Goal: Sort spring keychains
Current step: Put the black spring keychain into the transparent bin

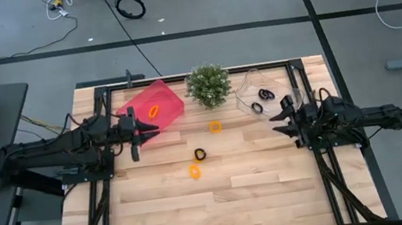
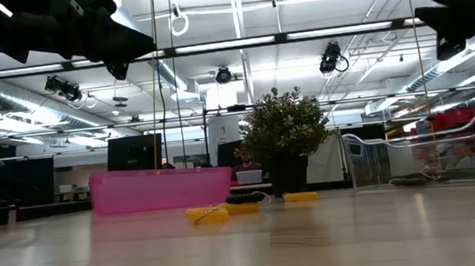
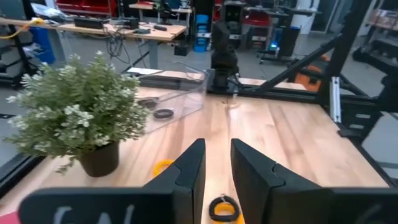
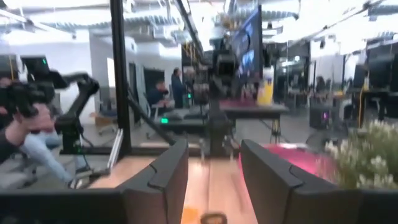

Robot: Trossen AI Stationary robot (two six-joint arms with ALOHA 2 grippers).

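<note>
Left gripper (image 1: 139, 133) raised beside pink bin (image 1: 171, 110), fingers (image 3: 189, 171) apart, empty. Right gripper (image 1: 279, 121) raised beside clear bin (image 1: 245, 90), fingers (image 4: 165, 171) apart, empty. Loose on table between both: orange keychain (image 1: 215, 127), black keychain (image 1: 200, 154), second orange keychain (image 1: 195, 172). Black keychain ahead of left gripper, slightly nearer it by judgement; long axis indistinct.

No readable text or labels
</note>
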